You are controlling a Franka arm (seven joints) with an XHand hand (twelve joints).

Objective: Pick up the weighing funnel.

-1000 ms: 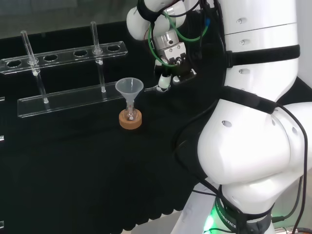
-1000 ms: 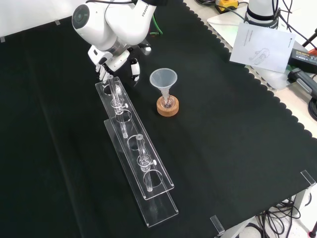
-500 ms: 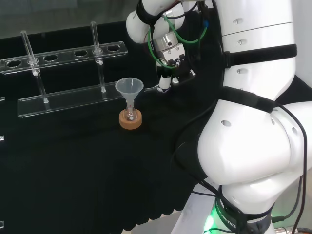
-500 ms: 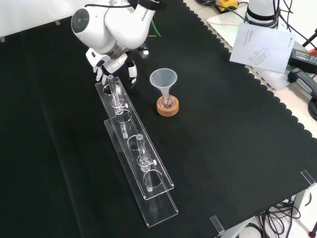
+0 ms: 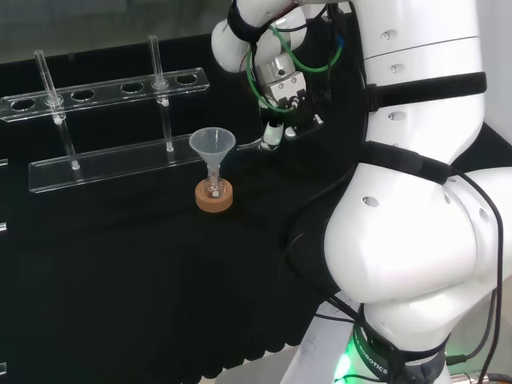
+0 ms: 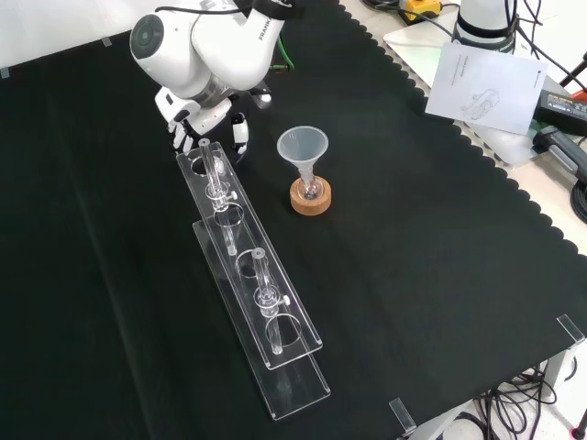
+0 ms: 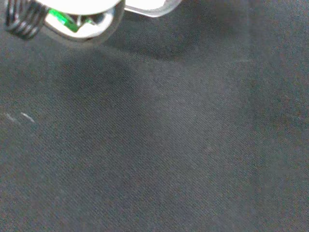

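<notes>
From my station, the biggest thing on screen is the counter [image 6: 440, 275], draped in black cloth. The white arm [image 5: 416, 240] stands tall at the right of the head view and comes in from the top of the front view.

A long clear rack [image 6: 298, 371] runs down the cloth in the front view, from just under the robot hand towards the near edge. It has a raised shelf with round holes, and two tubes stand upright in it. One tube [image 6: 214, 174] is near the far end and the other [image 6: 264, 280] is past the middle.

The robot hand [image 6: 206, 115] hangs low over the cloth at the rack's far end. Its fingers [image 6: 183, 137] point down, fairly straight and spread. The thumb [image 6: 240, 133] is set apart from them, and I see nothing held between them. The wrist view looks down on bare black cloth at close range.

The big funnel [image 6: 303, 145] stands mouth up, to the right of the rack in the front view. Its stem sits in a small flask [image 6: 310, 188] on a cork ring [image 6: 310, 198], apart from the robot hand.

I cannot pick out the weighing funnel for certain. In the head view a faint clear glint [image 5: 250, 145] lies on the cloth just beside the fingertips, between the robot hand and the big funnel. It could just as well be the end of the rack.
</notes>
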